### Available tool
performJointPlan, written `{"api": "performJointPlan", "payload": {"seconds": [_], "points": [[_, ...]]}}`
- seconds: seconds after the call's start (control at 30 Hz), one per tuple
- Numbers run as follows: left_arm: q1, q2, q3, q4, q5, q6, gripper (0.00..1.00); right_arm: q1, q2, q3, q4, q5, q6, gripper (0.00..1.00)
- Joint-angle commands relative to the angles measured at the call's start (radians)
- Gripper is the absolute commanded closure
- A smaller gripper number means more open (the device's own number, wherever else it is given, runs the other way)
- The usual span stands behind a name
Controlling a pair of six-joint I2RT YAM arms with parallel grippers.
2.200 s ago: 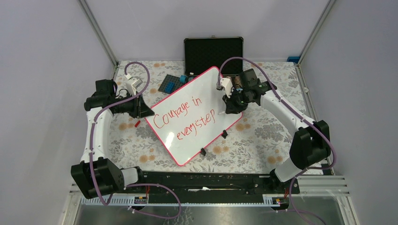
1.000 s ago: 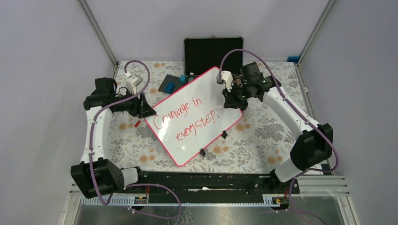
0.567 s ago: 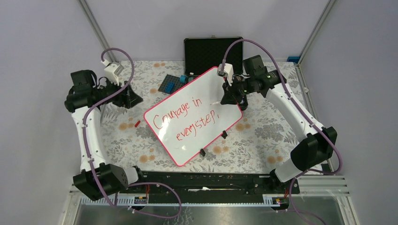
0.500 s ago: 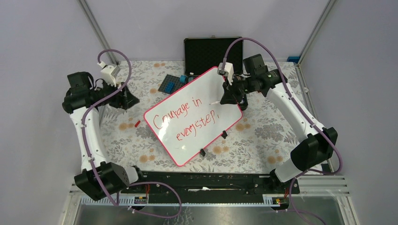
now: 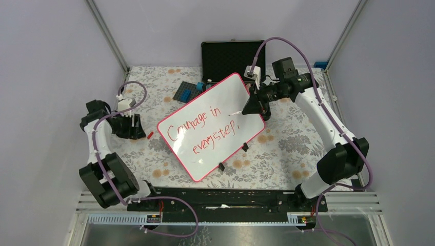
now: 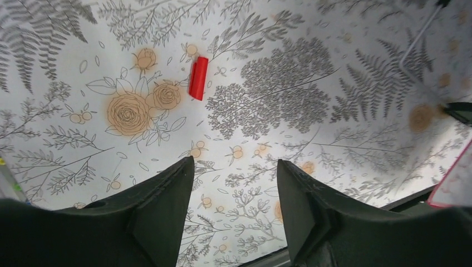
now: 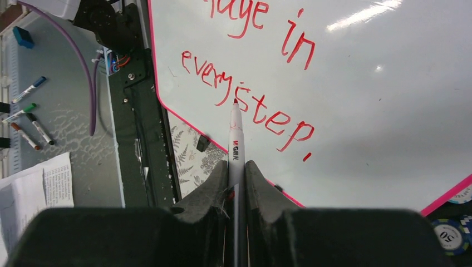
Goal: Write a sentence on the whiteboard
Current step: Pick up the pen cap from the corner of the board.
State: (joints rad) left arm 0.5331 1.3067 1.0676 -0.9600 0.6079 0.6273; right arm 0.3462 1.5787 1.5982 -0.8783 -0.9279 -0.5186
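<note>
The whiteboard lies askew on the flowered table, and the red sentence "Courage in every step," fills two lines on it. Over its right corner the right fingers are clamped on a white marker. Left of the whiteboard, the left fingers stand apart near a red cap.

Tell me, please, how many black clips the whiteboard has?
2, both on the whiteboard's near long edge: one clip farther right, the other clip nearer the bases.
</note>
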Motion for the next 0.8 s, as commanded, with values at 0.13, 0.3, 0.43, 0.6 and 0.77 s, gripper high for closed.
{"api": "performJointPlan", "payload": {"seconds": [0.13, 0.3, 0.43, 0.6, 0.77], "points": [[-0.048, 0.14, -0.052, 0.22, -0.102, 0.003, 0.42, -0.007, 0.005, 0.044, -0.067, -0.082, -0.016, 1.0], [-0.133, 0.193, -0.108, 0.337, -0.197, -0.054, 0.47, -0.009, 0.003, 0.039, -0.068, -0.075, -0.015, 1.0], [-0.175, 0.258, -0.12, 0.422, -0.253, -0.107, 0.51, -0.009, 0.004, 0.036, -0.077, -0.073, -0.022, 1.0], [-0.231, 0.308, -0.138, 0.492, -0.322, -0.109, 0.54, -0.008, 0.002, 0.029, -0.088, -0.06, -0.035, 1.0], [-0.25, 0.357, -0.133, 0.525, -0.356, -0.117, 0.61, -0.01, -0.001, 0.022, -0.088, -0.052, -0.041, 1.0]]}}
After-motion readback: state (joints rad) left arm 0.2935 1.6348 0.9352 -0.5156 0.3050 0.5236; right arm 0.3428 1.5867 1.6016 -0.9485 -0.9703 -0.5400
